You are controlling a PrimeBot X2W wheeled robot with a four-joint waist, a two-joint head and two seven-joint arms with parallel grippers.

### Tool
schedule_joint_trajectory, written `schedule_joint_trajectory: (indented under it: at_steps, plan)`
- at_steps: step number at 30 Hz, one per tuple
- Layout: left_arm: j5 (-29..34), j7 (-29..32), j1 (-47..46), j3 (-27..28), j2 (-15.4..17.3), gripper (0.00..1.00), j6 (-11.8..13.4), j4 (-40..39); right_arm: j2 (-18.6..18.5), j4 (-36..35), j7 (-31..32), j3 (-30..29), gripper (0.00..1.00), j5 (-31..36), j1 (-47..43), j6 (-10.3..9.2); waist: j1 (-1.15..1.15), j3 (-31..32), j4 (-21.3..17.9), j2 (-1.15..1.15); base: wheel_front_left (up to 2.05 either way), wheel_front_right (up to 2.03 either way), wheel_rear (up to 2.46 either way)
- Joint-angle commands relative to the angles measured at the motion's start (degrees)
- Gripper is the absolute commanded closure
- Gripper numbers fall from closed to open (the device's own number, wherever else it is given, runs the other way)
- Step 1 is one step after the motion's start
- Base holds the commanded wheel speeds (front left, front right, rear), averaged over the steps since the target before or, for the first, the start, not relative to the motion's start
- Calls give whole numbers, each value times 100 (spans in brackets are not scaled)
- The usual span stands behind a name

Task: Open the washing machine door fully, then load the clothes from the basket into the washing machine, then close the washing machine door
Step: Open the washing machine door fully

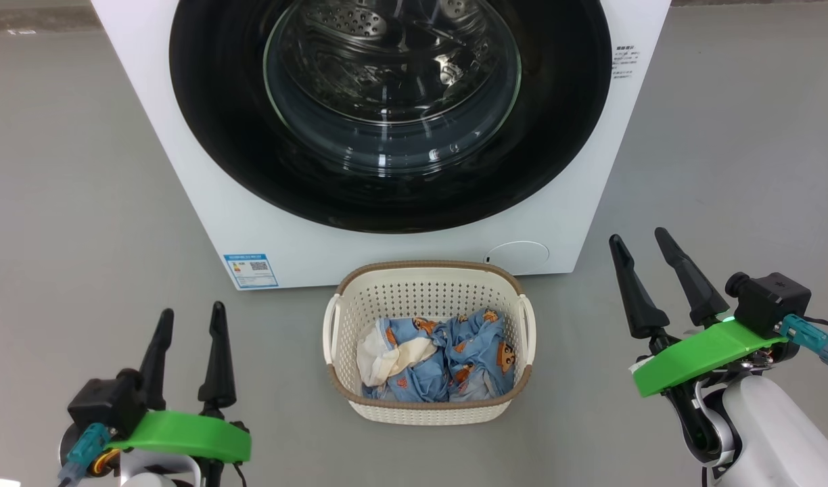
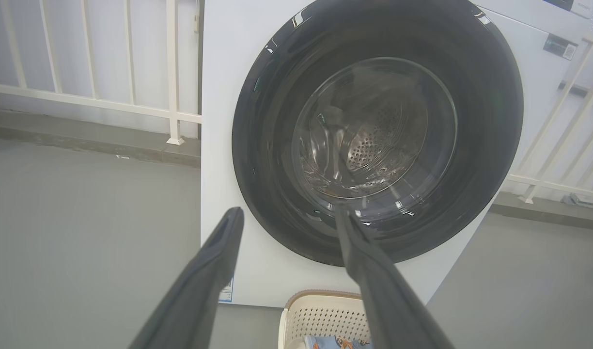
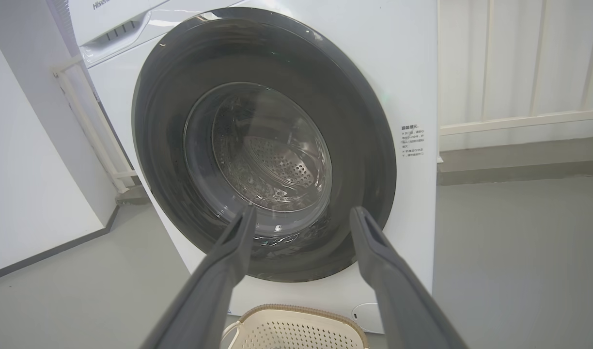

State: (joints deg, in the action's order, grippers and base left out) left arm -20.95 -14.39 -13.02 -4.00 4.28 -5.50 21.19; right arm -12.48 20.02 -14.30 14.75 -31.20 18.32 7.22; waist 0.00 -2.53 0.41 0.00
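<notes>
The white washing machine stands ahead on the grey floor. Its round black door with the clear glass bowl lies flat against the front, closed, as the door in the left wrist view and the door in the right wrist view also show. In front of it sits the cream basket, holding light blue printed clothes and a cream-white cloth. My left gripper is open at the lower left, well short of the basket. My right gripper is open at the lower right, empty.
Bare grey floor lies on both sides of the machine. White railings run behind it on the left and railings on the right. A blue sticker is at the machine's lower left corner.
</notes>
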Motion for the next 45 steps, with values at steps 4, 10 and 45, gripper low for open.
schedule_joint_trajectory:
  at_steps: [4,10,45]
  plan:
    - [73,-61,-262,203,68,0,-27,-66,-34,-159,-70,85,0,19,161,26,0,-10,0,0,0,0,0]
    - [103,-61,-264,246,60,0,-14,-86,-33,-166,-70,97,0,17,165,26,0,-17,-7,0,0,0,0]
    - [58,-61,-243,290,22,0,-61,-37,-16,-108,-70,89,0,-26,165,26,0,37,-33,0,58,58,-117]
